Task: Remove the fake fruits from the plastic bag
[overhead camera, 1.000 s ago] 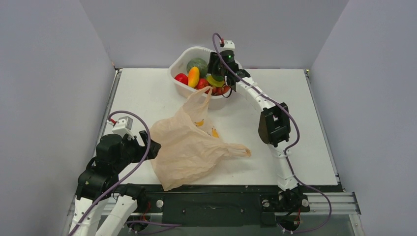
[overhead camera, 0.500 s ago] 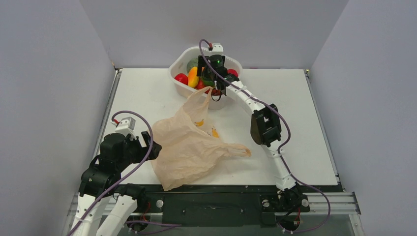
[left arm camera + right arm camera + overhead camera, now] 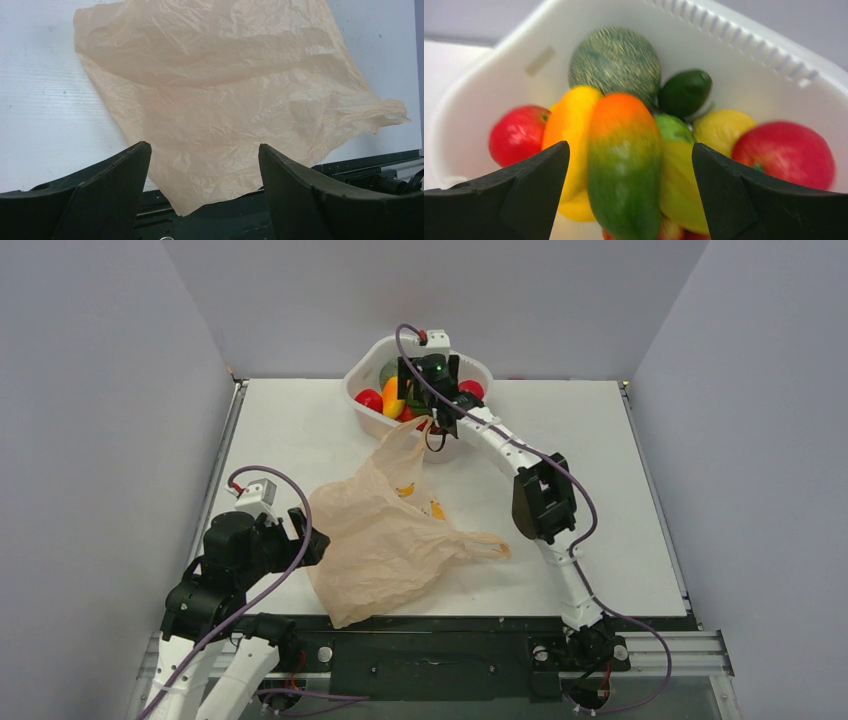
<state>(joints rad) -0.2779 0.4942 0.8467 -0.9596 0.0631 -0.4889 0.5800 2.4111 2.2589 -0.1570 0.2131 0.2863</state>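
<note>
The bag point(image 3: 225, 100) ahead of the left hand point(image 3: 204, 150) was thin, crinkled, translucent plastic. Ahead of the right hand point(image 3: 630, 146), the fruits point(image 3: 624, 170) were glossy smooth plastic, the melon point(image 3: 614, 60) rough and netted, the tub point(image 3: 734, 45) smooth white plastic. The surface point(image 3: 300, 430) looked matt.

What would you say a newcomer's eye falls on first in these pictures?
The bright fruits heaped in the white tub at the table's far edge, with the right gripper open just above them and an orange-green fruit blurred between its jaws. Next, the peach bag, lying crumpled and flat mid-table, the left gripper open at its near left corner.
</note>
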